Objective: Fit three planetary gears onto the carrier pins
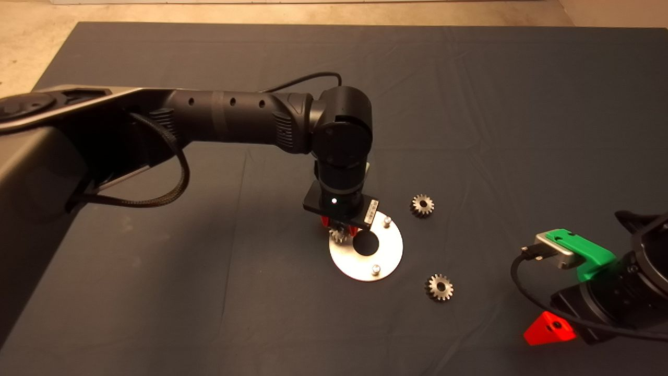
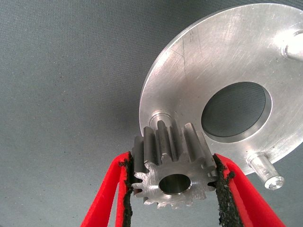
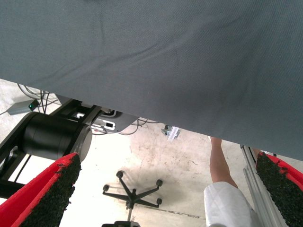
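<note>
My left gripper (image 1: 340,230) is shut on one planetary gear (image 2: 173,172), small and silvery, held just above the left rim of the round silver disc (image 1: 389,256). In the left wrist view the gear hangs over a carrier pin (image 2: 160,117) on the disc (image 2: 227,52), partly hiding it. Two more carrier pins (image 1: 386,221) (image 1: 375,269) stand bare on the disc. Two other planetary gears lie on the mat to its right, one farther back (image 1: 422,205) and one nearer the front (image 1: 439,287). My right gripper (image 3: 165,189) is open and empty, parked at the lower right.
The dark mat (image 1: 209,292) covers the table. The left arm (image 1: 235,117) reaches in across the mat's left half. Past the mat's edge the right wrist view shows a person's leg (image 3: 220,163), an office chair base (image 3: 132,194) and equipment on the floor.
</note>
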Robot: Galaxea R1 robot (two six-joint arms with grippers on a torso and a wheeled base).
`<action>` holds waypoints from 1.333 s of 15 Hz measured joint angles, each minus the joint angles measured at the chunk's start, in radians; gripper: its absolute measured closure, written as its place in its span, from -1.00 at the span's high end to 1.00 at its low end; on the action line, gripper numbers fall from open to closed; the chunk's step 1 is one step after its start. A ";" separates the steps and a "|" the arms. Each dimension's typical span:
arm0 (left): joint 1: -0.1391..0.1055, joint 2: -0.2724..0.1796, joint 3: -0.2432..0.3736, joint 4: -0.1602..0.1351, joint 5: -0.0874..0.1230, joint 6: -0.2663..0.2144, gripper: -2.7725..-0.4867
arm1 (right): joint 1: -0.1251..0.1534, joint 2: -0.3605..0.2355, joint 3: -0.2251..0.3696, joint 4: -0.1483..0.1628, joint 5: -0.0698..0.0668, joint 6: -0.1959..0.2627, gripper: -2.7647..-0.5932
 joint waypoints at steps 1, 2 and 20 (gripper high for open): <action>0.000 0.000 -0.001 0.000 0.000 0.000 -0.61 | 0.000 0.000 0.000 0.000 0.000 0.000 0.99; 0.000 0.001 -0.001 0.000 0.000 0.000 -0.61 | 0.000 0.000 0.000 0.000 0.000 0.000 0.99; 0.000 0.011 -0.021 0.003 0.006 0.001 -0.62 | 0.000 0.000 0.000 0.000 0.000 0.000 0.99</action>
